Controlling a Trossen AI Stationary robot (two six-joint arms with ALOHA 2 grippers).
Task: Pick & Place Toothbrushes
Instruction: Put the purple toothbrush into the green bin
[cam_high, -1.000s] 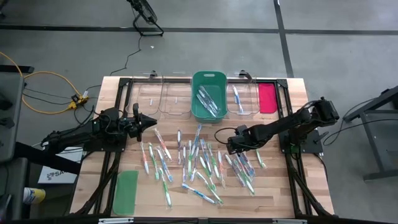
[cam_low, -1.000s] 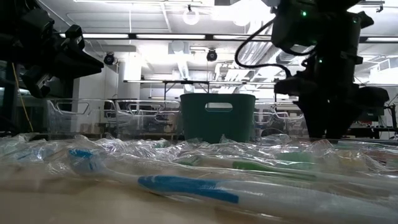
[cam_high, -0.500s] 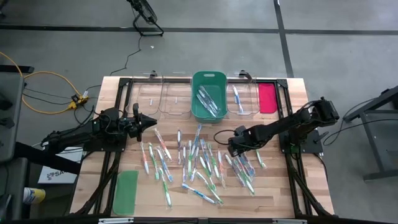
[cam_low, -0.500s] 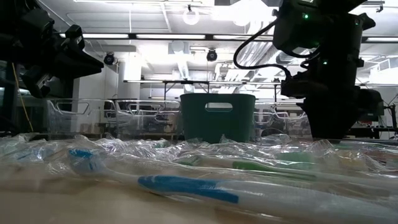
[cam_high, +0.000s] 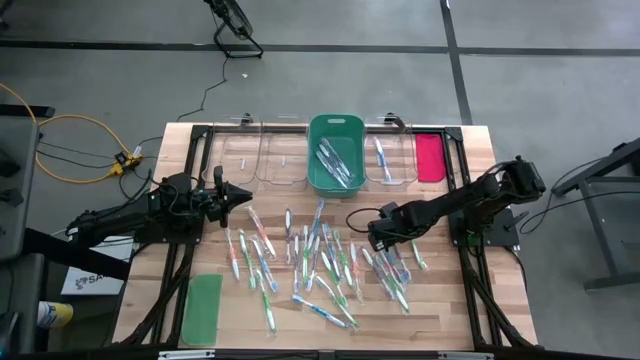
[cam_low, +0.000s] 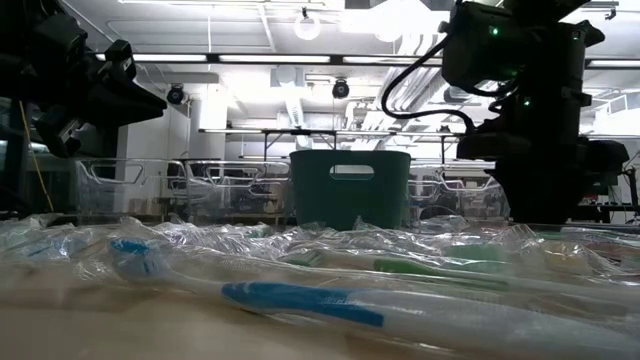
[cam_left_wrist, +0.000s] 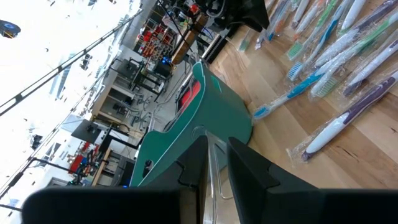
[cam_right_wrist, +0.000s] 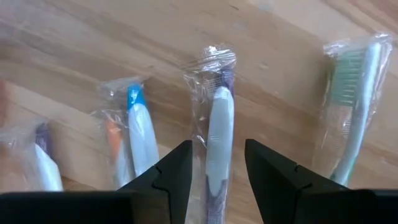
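Note:
Several wrapped toothbrushes (cam_high: 320, 265) lie scattered flat on the wooden table's middle. My right gripper (cam_high: 378, 238) points down over their right part and is open. In the right wrist view (cam_right_wrist: 217, 168) its fingers stand on either side of a white and purple toothbrush (cam_right_wrist: 217, 134) in clear wrap; no touch shows. Beside it lie a blue-tipped one (cam_right_wrist: 138, 134) and a green one (cam_right_wrist: 354, 118). My left gripper (cam_high: 245, 195) waits level at the table's left, a narrow gap (cam_left_wrist: 217, 162) between its fingers, holding nothing.
A green bin (cam_high: 312, 150) with a few toothbrushes stands at the far edge between clear bins (cam_high: 265, 160) (cam_high: 392, 160). A red-pink lid (cam_high: 429, 157) lies at the far right. A green lid (cam_high: 202, 308) lies at the near left.
My right gripper has rolled a little about its downward-pointing line while staying over the same toothbrushes; in the low view its body has shifted slightly sideways. The toothbrushes lie as before.

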